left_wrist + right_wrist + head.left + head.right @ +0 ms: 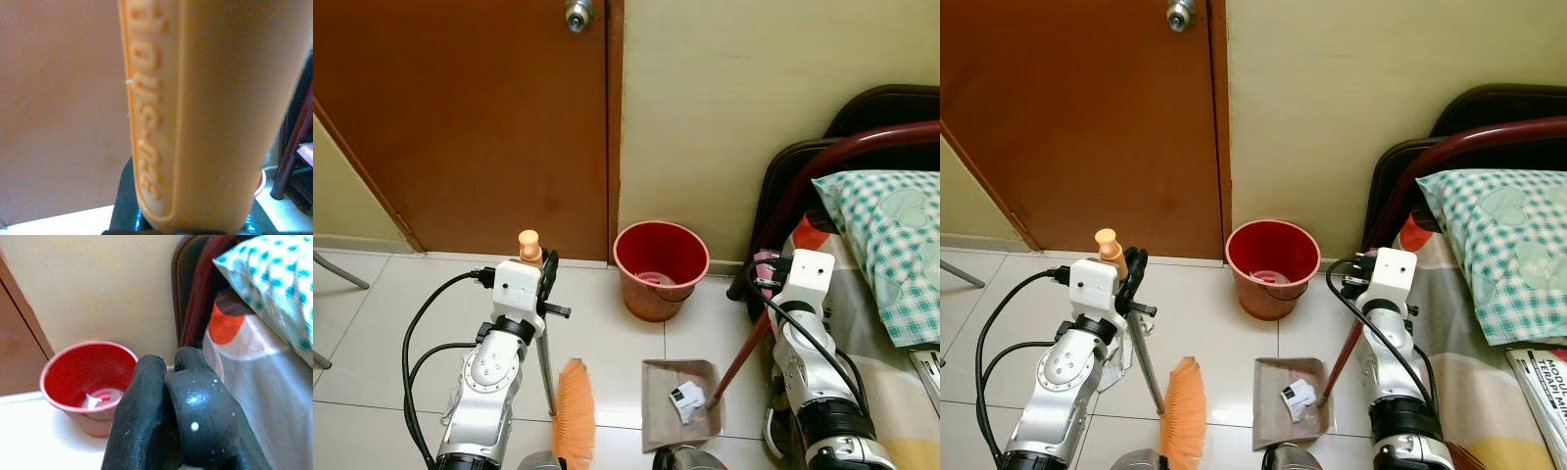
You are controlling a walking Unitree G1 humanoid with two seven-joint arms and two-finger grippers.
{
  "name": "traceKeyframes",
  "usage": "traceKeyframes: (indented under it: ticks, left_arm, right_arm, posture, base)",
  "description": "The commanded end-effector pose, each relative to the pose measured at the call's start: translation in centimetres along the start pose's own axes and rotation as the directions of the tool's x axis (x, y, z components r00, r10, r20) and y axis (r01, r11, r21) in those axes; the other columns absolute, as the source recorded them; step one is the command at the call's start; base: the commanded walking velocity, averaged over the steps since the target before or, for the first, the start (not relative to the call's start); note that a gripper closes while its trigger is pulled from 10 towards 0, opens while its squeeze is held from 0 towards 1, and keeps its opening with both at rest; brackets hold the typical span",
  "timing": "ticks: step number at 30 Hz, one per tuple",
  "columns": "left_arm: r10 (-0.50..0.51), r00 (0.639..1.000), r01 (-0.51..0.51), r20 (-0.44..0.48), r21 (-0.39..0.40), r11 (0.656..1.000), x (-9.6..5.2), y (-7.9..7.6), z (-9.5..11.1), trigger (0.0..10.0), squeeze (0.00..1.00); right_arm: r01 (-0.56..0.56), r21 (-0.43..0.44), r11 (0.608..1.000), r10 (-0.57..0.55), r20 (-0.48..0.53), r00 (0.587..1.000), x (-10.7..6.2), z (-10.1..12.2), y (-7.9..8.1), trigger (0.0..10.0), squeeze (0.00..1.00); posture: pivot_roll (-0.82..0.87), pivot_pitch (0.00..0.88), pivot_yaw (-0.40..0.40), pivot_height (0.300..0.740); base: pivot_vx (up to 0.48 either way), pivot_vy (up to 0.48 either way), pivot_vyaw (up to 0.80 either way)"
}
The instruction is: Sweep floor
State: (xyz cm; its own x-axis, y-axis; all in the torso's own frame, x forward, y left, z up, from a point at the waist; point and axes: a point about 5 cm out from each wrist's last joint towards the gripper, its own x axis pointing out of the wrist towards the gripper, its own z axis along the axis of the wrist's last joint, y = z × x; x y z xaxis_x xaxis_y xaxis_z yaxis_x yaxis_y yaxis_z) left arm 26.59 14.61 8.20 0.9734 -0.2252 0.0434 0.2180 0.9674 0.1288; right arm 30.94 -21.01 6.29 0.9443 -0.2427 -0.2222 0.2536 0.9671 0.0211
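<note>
The left claw (546, 266) clamps the orange-bristled broom (574, 409) by its orange plastic grip, the right claw (762, 277) clasps the flat brown dustpan (678, 401) by its handle, near the round red plastic bucket (660, 267)

Broom (574, 411) left of dustpan (679, 401), bucket (660, 266) behind

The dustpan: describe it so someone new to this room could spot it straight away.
Find the brown door, then the red bucket by the wall to its right. On the tiles just in front of the bucket lies the dustpan, flat and brown, with white litter in it, beside the orange broom.
</note>
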Motion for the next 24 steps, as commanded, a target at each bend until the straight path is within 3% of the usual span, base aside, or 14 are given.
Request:
traceKeyframes:
  ticks: [1, 4, 6, 10, 17, 21, 24]
  left_arm:
    - [0.027, 1.0, -0.026, -0.005, 0.048, 0.998, -0.2, 0.9, -0.3, 10.0, 0.0]
    - [0.073, 0.997, -0.07, -0.036, 0.073, 0.995, -0.7, 1.6, -1.0, 10.0, 0.0]
    - [0.125, 0.99, -0.123, -0.065, 0.033, 0.992, -1.3, 1.9, -1.4, 10.0, 0.0]
    - [0.115, 0.991, -0.112, -0.068, 0.04, 0.993, -1.8, 1.5, -1.6, 10.0, 0.0]
    - [0.119, 0.992, -0.117, -0.041, 0.046, 0.992, -1.6, 0.9, -1.3, 10.0, 0.0]
    - [0.168, 0.985, -0.17, 0.025, 0.188, 0.967, -1.0, 1.8, -0.3, 10.0, 0.0]
    - [0.155, 0.987, -0.16, 0.041, 0.174, 0.972, -0.8, 1.8, 0.2, 10.0, 0.0]
  right_arm:
    - [-0.032, 0.037, 0.999, 0.028, 0.099, 0.995, 0.7, 3.1, 0.7, 10.0, 0.0]
    - [-0.049, 0.055, 0.997, 0.041, 0.138, 0.99, 1.1, 4.8, 1.0, 10.0, 0.0]
    - [-0.065, 0.056, 0.996, 0.055, 0.171, 0.984, 1.5, 6.2, 1.0, 10.0, 0.0]
    - [-0.086, 0.081, 0.993, 0.07, 0.181, 0.981, 1.8, 7.2, 1.1, 10.0, 0.0]
    - [-0.314, 0.114, 0.943, 0.279, 0.248, 0.928, 2.4, 11.7, 4.1, 10.0, 0.0]
    - [-0.357, 0.117, 0.927, 0.312, 0.288, 0.905, 2.6, 13.9, 5.1, 10.0, 0.0]
    - [-0.359, 0.127, 0.925, 0.302, 0.33, 0.894, 2.6, 15.5, 5.1, 10.0, 0.0]
  posture:
    - [-0.02, 0.0, -0.027, 0.74]
    - [-0.02, 0.0, -0.032, 0.74]
    - [-0.01, 0.0, -0.038, 0.74]
    - [-0.01, 0.007, -0.043, 0.74]
    - [-0.02, 0.026, -0.052, 0.74]
    - [-0.02, 0.029, -0.06, 0.74]
    - [-0.02, 0.029, -0.06, 0.74]
  base:
    - [0.0, 0.0, 0.0]
    - [0.0, 0.0, 0.0]
    - [0.0, 0.0, 0.0]
    - [0.0, 0.0, 0.0]
    - [0.0, 0.0, 0.0]
    - [0.0, 0.0, 0.0]
    - [0.0, 0.0, 0.0]
